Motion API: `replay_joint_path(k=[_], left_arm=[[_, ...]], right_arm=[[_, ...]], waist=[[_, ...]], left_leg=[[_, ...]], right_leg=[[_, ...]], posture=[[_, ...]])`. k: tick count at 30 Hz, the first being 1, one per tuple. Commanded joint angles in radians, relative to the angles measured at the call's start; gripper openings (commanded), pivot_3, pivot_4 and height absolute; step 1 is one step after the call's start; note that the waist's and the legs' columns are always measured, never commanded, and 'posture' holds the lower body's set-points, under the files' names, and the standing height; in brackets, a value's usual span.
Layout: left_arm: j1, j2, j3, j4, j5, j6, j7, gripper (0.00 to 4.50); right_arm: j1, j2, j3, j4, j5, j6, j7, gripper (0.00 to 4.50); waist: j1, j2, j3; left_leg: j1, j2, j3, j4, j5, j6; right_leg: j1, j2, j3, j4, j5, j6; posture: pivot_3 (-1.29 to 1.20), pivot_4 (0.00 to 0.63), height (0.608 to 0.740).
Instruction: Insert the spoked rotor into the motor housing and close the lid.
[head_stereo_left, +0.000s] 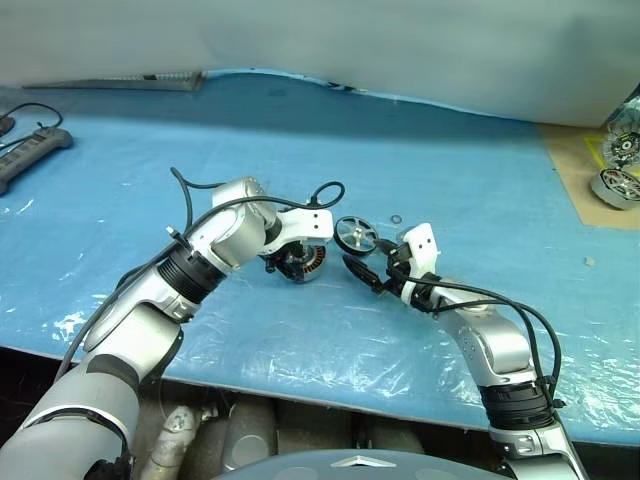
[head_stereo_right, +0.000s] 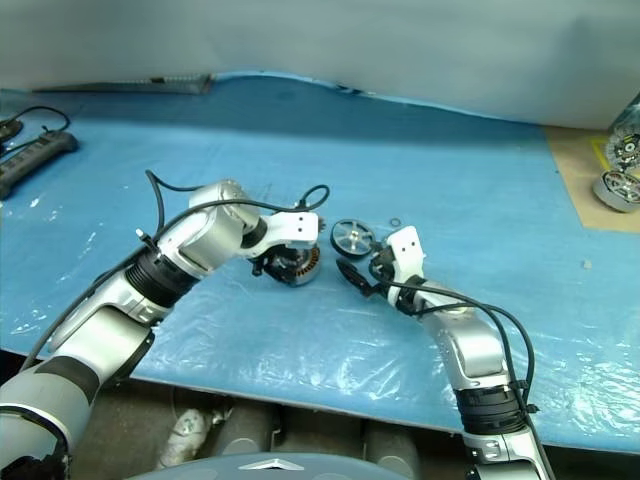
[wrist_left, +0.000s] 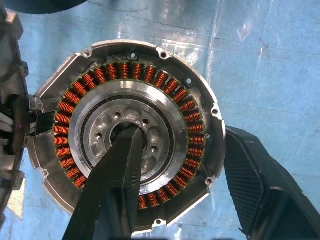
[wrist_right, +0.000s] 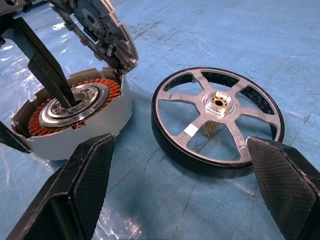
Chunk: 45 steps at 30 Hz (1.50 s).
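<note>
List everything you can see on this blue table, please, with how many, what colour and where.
motor housing: one, silver-grey rim with copper-orange coils, middle of the table.
lid: one, grey metal, tilted up over the housing's far edge.
spoked rotor: one, black rim with silver spokes, flat on the table beside the housing.
power strip: one, dark grey, far left of the table.
small ring: one, dark, just beyond the rotor.
other motor parts: at least two, silver and black, on a tan mat at the far right.
table cover: one, blue sheet.
left claw: black, one finger in the housing's central hole, the other outside its rim.
right claw: black, open, facing the rotor.
</note>
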<state>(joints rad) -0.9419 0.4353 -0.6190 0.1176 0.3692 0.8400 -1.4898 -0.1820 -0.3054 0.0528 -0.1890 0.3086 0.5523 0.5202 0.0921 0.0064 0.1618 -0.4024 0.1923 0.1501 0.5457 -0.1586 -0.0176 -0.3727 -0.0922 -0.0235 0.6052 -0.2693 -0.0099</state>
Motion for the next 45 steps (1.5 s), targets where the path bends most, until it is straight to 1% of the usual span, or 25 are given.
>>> replay_joint_path(k=[1, 4, 6, 7, 12, 16, 20, 23, 25, 28, 31, 33, 35, 41, 45], left_arm=[[0.011, 0.01, -0.043, -0.006, -0.038, 0.049, -0.017, 2.76], [0.003, 0.018, -0.049, -0.024, -0.06, 0.062, -0.017, 3.63], [-0.008, 0.026, -0.046, -0.034, -0.076, 0.071, -0.015, 4.37], [-0.013, 0.033, -0.043, -0.04, -0.085, 0.072, -0.015, 4.47], [-0.046, 0.074, -0.001, -0.078, -0.134, 0.085, -0.002, 4.47], [-0.061, 0.134, 0.077, -0.131, -0.192, 0.12, 0.023, 4.47], [-0.036, 0.174, 0.179, -0.206, -0.294, 0.2, 0.046, 4.47], [0.031, 0.177, 0.276, -0.247, -0.369, 0.247, 0.107, 4.47], [0.106, 0.187, 0.316, -0.272, -0.39, 0.24, 0.166, 4.47], [0.25, 0.198, 0.392, -0.335, -0.457, 0.218, 0.213, 4.47], [0.387, 0.171, 0.49, -0.379, -0.527, 0.142, 0.274, 4.47], [0.501, 0.125, 0.592, -0.408, -0.595, 0.047, 0.314, 4.47], [0.62, 0.08, 0.678, -0.417, -0.636, -0.105, 0.347, 4.47], [0.841, 0.045, 0.745, -0.416, -0.679, -0.336, 0.415, 4.47], [0.896, -0.018, 0.774, -0.369, -0.693, -0.472, 0.497, 4.47]], right_arm=[[-0.007, 0.001, -0.002, -0.009, -0.002, -0.023, 0.0, 4.5], [-0.008, 0.001, -0.001, -0.006, -0.004, -0.024, 0.0, 4.5], [-0.007, 0.002, -0.001, -0.006, -0.004, -0.024, 0.0, 4.5], [-0.007, 0.002, -0.001, -0.007, -0.003, -0.024, 0.0, 4.5], [0.001, -0.003, -0.004, -0.014, -0.003, -0.025, 0.005, 4.5], [0.006, -0.011, -0.023, -0.029, 0.004, -0.025, 0.001, 4.5], [0.021, -0.021, -0.036, -0.044, 0.009, -0.027, 0.004, 4.5], [0.025, -0.028, -0.053, -0.055, 0.019, -0.023, 0.005, 4.5], [0.029, -0.037, -0.061, -0.059, 0.022, -0.021, 0.007, 4.5], [0.032, -0.05, -0.073, -0.064, 0.026, -0.015, 0.009, 4.5], [0.037, -0.062, -0.081, -0.071, 0.03, -0.01, 0.011, 4.5], [0.042, -0.07, -0.088, -0.078, 0.033, -0.007, 0.013, 4.5], [0.046, -0.077, -0.094, -0.084, 0.034, -0.006, 0.013, 4.5], [0.057, -0.09, -0.113, -0.092, 0.031, -0.026, 0.01, 4.5], [0.071, -0.081, -0.117, -0.094, 0.013, -0.084, -0.002, 4.5]], waist=[[0.0, 0.0, 0.0], [0.001, 0.001, 0.001], [0.001, 0.001, 0.001], [0.002, 0.002, 0.001], [0.0, 0.002, 0.002], [0.0, 0.003, 0.003], [0.001, 0.003, 0.004], [0.001, 0.004, 0.004], [0.001, 0.005, 0.004], [-0.005, 0.005, 0.005], [-0.008, 0.005, 0.005], [-0.01, 0.005, 0.005], [-0.013, 0.005, 0.005], [-0.017, 0.004, 0.005], [-0.015, 0.004, 0.005]], left_leg=[[0.0, 0.0, 0.0, 0.0, 0.0, 0.0], [0.0, -0.001, 0.0, 0.0, 0.0, 0.0], [0.0, -0.001, 0.0, 0.0, 0.0, 0.0], [0.0, -0.001, 0.0, 0.0, 0.0, 0.0], [-0.001, -0.001, 0.0, 0.001, 0.0, 0.0], [-0.003, -0.001, 0.0, 0.0, 0.0, 0.0], [-0.004, -0.002, 0.0, 0.0, 0.0, 0.0], [-0.004, -0.002, 0.0, 0.0, 0.0, 0.0], [-0.004, -0.002, 0.0, 0.0, 0.0, 0.0], [-0.004, -0.002, 0.0, 0.0, 0.0, 0.0], [-0.004, -0.001, 0.0, 0.0, 0.0, 0.0], [-0.005, -0.002, 0.0, 0.001, 0.0, 0.0], [-0.005, -0.002, 0.0, 0.001, 0.0, 0.0], [-0.003, 0.0, 0.0, 0.001, 0.0, 0.001], [-0.002, 0.001, 0.0, 0.002, 0.0, 0.001]], right_leg=[[0.0, 0.0, 0.0, 0.0, 0.0, 0.0], [0.0, 0.0, 0.0, 0.0, 0.0, 0.0], [0.0, 0.0, 0.0, 0.0, 0.0, 0.0], [0.0, 0.0, 0.0, 0.0, 0.0, 0.0], [-0.001, 0.0, 0.0, 0.0, 0.0, 0.0], [-0.003, 0.002, 0.0, 0.001, 0.0, 0.0], [-0.004, 0.002, -0.001, 0.0, 0.0, 0.001], [-0.004, 0.001, -0.001, 0.0, 0.0, -0.001], [-0.004, 0.001, 0.0, 0.001, -0.001, -0.001], [-0.004, 0.002, -0.001, 0.001, -0.001, -0.001], [-0.004, 0.002, -0.001, 0.001, -0.001, -0.001], [-0.004, 0.002, -0.001, 0.001, -0.001, -0.001], [-0.004, 0.001, -0.001, 0.0, -0.001, -0.001], [-0.002, 0.002, -0.001, 0.001, -0.001, -0.001], [-0.001, 0.001, 0.0, 0.001, -0.001, -0.001]], posture=[[0.0, 0.15, 0.74], [0.0, 0.15, 0.74], [0.0, 0.15, 0.74], [0.0, 0.15, 0.74], [0.0, 0.15, 0.74], [0.0, 0.15, 0.74], [0.0, 0.15, 0.74], [0.0, 0.15, 0.74], [0.0, 0.15, 0.74], [0.0, 0.15, 0.74], [0.0, 0.15, 0.74], [0.0, 0.15, 0.74], [0.0, 0.15, 0.74], [0.0, 0.15, 0.74], [0.0, 0.15, 0.74]])
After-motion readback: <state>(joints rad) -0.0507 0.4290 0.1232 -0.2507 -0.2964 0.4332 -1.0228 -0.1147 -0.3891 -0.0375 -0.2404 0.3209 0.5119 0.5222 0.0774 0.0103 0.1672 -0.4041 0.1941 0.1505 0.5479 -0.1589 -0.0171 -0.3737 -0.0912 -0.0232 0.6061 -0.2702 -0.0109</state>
